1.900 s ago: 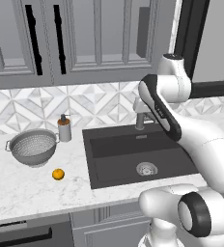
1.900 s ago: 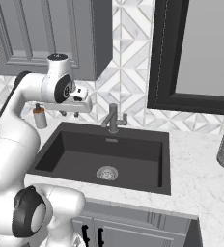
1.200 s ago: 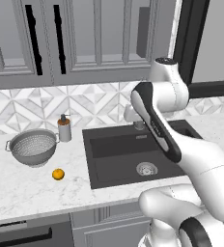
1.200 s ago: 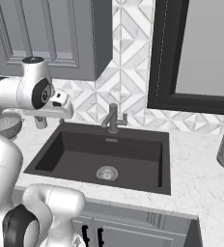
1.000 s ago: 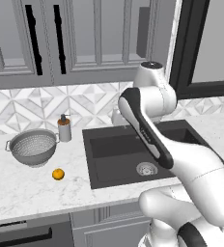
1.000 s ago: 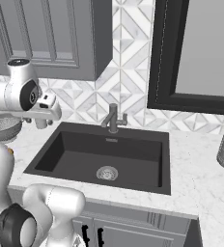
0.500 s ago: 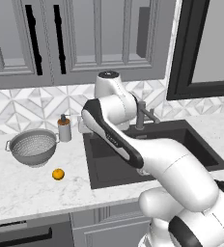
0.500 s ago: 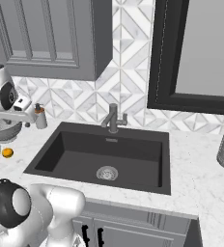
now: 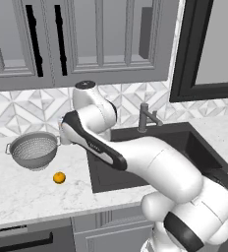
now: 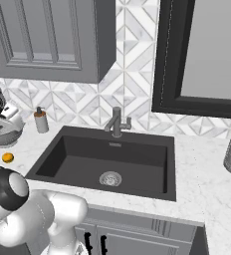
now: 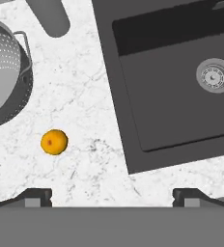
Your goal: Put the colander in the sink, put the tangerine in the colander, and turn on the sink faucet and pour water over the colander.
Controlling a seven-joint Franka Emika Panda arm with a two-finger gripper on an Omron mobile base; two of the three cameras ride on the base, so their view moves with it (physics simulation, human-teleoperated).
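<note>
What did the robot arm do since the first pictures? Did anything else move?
The arm swung left from over the sink toward the colander and tangerine. Its gripper is open above the counter, holding nothing. Colander, tangerine and faucet stayed put.

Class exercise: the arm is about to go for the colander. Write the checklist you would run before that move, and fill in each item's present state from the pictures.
1. Hand open and holding nothing: ok.
2. Colander upright on the counter, nothing inside it: ok.
3. Hand over the colander: not ok; it hangs over the bare counter between colander and sink.
4. Tangerine apart from the colander, not in the way: ok.
5. Sink free to receive the colander: ok.
6. Sink faucet off, no water running: ok.
</note>
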